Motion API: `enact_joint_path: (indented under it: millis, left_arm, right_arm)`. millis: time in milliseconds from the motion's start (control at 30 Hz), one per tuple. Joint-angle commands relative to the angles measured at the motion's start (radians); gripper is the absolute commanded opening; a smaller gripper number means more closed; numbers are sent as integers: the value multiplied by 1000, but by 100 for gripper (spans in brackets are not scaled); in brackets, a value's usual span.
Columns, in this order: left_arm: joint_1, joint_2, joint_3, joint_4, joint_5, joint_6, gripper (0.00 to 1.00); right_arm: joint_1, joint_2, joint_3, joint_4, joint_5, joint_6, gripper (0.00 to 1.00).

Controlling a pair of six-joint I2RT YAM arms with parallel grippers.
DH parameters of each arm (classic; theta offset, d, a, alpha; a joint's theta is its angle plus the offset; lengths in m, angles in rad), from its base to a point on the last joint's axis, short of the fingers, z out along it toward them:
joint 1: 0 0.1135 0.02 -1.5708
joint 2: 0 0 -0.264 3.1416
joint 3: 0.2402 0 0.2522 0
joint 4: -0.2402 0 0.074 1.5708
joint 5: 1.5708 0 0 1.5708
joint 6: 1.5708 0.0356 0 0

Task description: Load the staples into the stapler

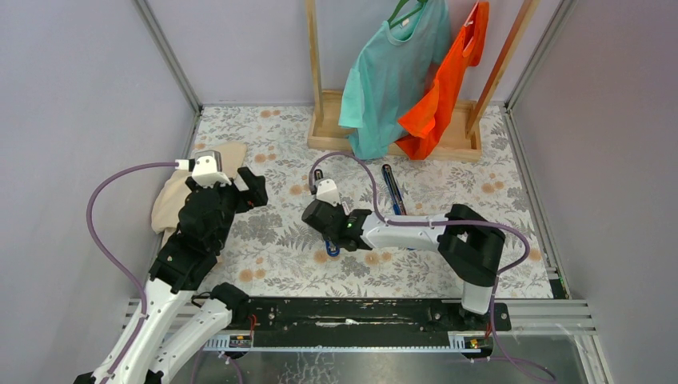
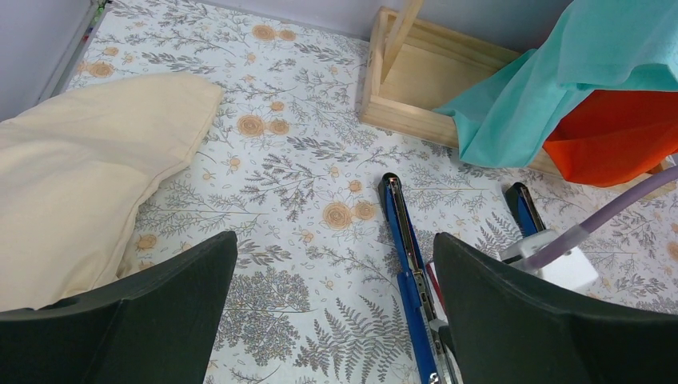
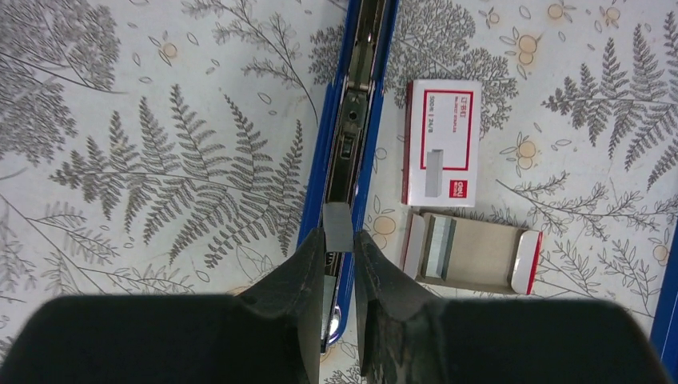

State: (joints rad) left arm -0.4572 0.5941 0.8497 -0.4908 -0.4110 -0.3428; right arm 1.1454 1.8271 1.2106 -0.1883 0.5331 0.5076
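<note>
We're over the middle of the table (image 1: pixel 272 256), where the right claw (image 3: pixel 340 236) is pinching the staples (image 3: pixel 337 222), a small grey block nipped between its two fingertips. The block sits right above the stapler (image 3: pixel 352 120), which lies opened out flat, blue sides up and metal channel showing. The stapler's near end shows between the claw's own fingers.

Just to the right of the stapler lies a white and red staple box (image 3: pixel 442 142). Nearer than that is its cardboard tray (image 3: pixel 480 254), pulled out, with more grey strips in its left end. Both are beside the stapler and not touching it.

A second stapler (image 1: pixel 392 190) lies further to the right and toward the far edge. On the left side the left claw (image 2: pixel 332 240) hangs with its fingers spread wide, gripping nothing.

A cream cloth (image 1: pixel 172 200) is bunched against the left edge. At the far edge stands a wooden rack (image 1: pixel 396 138) with a teal shirt (image 1: pixel 396 72) and an orange shirt (image 1: pixel 444 100) drooping into its base.
</note>
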Motion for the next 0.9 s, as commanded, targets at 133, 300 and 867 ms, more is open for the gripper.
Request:
enact_joint_path:
  millis: [133,300,867]
  left_arm:
    - [11,-5,-8,17,-4,-8,100]
    - [12,-4,-9,17,0,-8,100]
    - [18,-2,-10,17,4,-11,100]
  right_arm:
    - [28,19,47,-41,90,48,9]
    - [30,28,50,-53,99,54,9]
    - [31,33,7,-20,112,123,13]
